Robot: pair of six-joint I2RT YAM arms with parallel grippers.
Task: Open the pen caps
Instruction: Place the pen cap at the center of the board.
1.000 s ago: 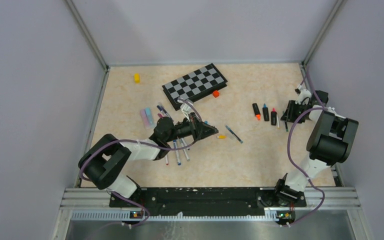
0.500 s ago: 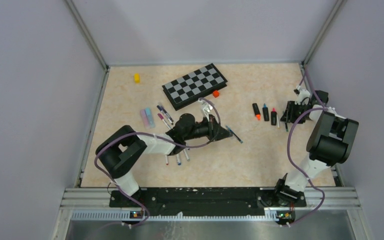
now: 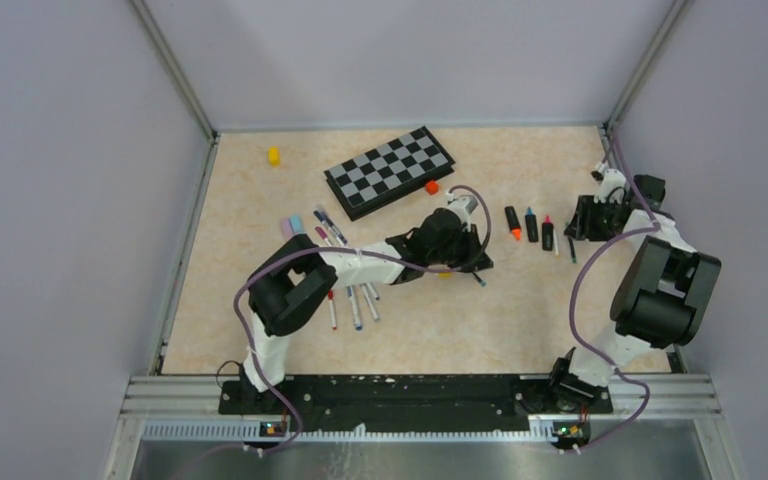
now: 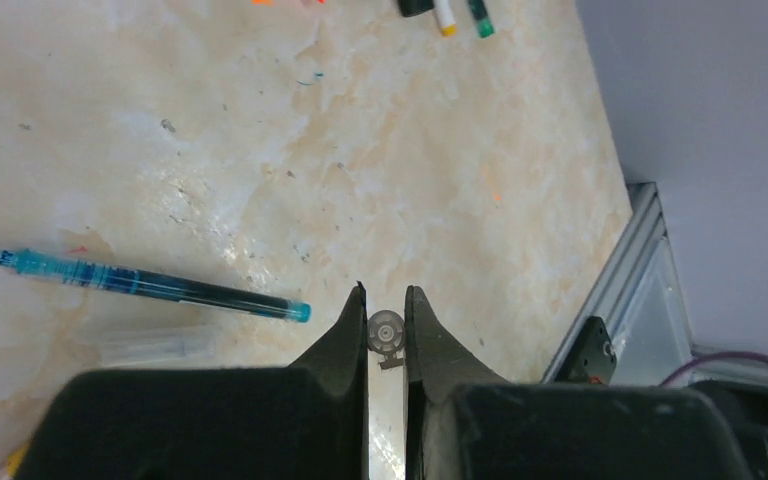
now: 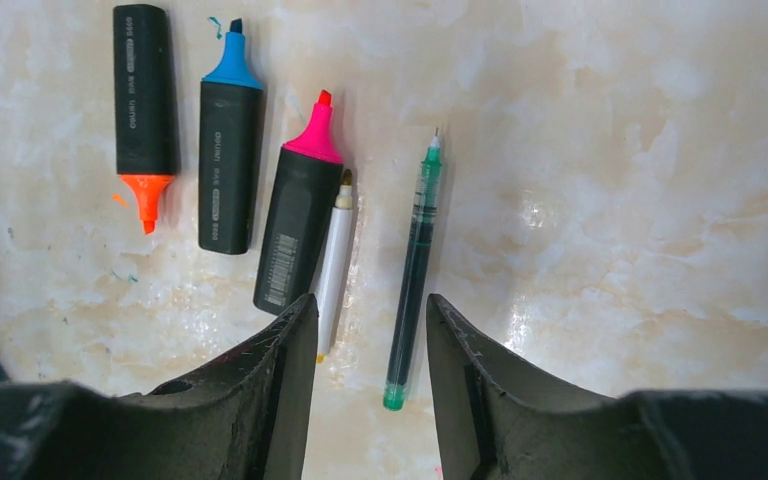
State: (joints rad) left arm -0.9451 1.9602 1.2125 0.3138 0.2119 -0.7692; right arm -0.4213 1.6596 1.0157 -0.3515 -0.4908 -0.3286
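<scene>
Marbled tabletop (image 4: 260, 150): my left gripper (image 4: 386, 303) pinches a clear cap (image 4: 387, 331), presumably to discard; right gripper (image 5: 370, 302) spread, green pen (image 5: 415, 250) at twelve o'clock.

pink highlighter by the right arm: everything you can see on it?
The pink highlighter is short and chunky: matte black plastic-looking barrel with white print and a barcode, pink collar and chisel tip bare, no cap on. It lies flat on the table, tip pointing away from the right hand, between the blue highlighter and a thin white pen that seems to touch its side. Nothing grips it.
</scene>
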